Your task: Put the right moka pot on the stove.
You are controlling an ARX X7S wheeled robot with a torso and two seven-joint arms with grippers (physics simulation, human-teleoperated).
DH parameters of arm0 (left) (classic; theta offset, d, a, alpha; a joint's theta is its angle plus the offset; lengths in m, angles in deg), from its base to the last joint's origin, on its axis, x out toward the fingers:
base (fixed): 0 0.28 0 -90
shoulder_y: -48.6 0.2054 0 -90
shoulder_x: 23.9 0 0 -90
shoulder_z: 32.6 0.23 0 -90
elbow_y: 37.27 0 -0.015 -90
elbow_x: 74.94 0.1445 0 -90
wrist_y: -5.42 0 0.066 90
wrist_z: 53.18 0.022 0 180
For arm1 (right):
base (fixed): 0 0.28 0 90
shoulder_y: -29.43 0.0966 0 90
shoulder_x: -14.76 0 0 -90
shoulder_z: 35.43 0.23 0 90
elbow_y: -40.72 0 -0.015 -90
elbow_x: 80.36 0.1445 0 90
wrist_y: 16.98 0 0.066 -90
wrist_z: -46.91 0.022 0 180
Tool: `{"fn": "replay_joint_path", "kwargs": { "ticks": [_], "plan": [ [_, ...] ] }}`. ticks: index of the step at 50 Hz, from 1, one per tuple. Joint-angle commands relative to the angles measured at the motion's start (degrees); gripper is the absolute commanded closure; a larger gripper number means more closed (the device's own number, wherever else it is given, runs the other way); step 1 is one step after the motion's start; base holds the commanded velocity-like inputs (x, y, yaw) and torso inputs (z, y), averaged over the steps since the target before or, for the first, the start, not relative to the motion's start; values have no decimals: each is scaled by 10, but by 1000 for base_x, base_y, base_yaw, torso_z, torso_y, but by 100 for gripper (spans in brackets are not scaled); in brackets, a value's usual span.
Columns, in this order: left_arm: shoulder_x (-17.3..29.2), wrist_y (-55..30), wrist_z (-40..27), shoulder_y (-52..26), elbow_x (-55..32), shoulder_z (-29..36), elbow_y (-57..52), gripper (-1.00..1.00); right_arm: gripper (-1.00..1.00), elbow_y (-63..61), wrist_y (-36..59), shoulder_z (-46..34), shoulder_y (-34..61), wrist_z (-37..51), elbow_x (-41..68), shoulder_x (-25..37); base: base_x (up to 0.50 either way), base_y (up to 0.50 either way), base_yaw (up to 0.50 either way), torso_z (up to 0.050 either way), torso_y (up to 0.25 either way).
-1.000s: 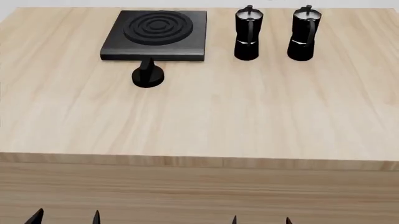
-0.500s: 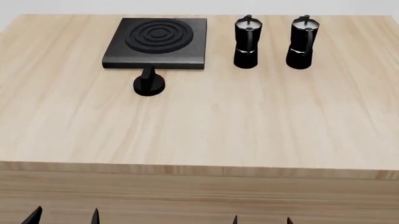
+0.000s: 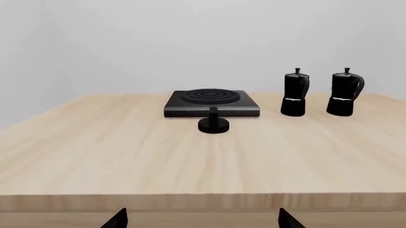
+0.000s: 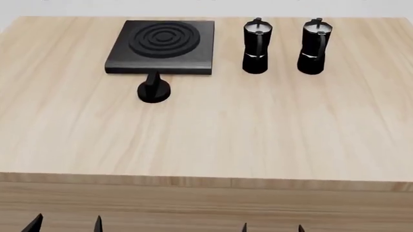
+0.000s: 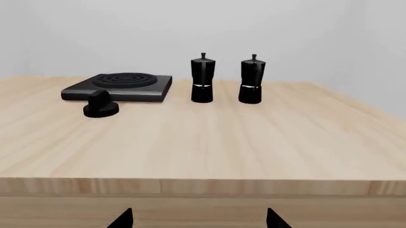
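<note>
Pale wood tabletop [image 4: 206,130] fills the head view under a plain grey wall, with everything set along the upper part of the frame. At upper right stands the right moka pot [image 4: 314,47], upright, just beside its twin, the left moka pot [image 4: 256,46], without touching it. At upper left lies the stove [image 4: 162,45], with a small dial knob [image 4: 154,89] in front of it. Both grippers sit at the bottom edge, below the table's front: the left gripper [image 4: 65,224] and the right gripper [image 4: 272,227] each show two tips spread apart, holding nothing. The right arm likely has to reach far across, approach the pot from its outer side clear of the twin, and grip the body squarely.
</note>
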Motion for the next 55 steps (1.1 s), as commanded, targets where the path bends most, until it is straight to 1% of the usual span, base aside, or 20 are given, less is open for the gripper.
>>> {"fn": "replay_joint_path", "kwargs": {
  "ticks": [1,15,45,55],
  "plan": [
    [4,-1,-10,-2,0,6,0,-100,-100,3,-3,-6,2,9,1,5,176,16,0,0,0],
    [9,0,-17,-4,-4,13,4,-100,-100,10,-8,-11,5,15,10,9,169,20,0,0,0],
    [19,10,-30,-5,-7,27,7,-100,-100,6,-12,-25,5,30,11,21,0,0,0,0,0],
    [23,9,-34,-5,-10,30,4,-100,-100,9,-12,-29,8,32,15,23,0,182,0,0,0]
  ]
}}
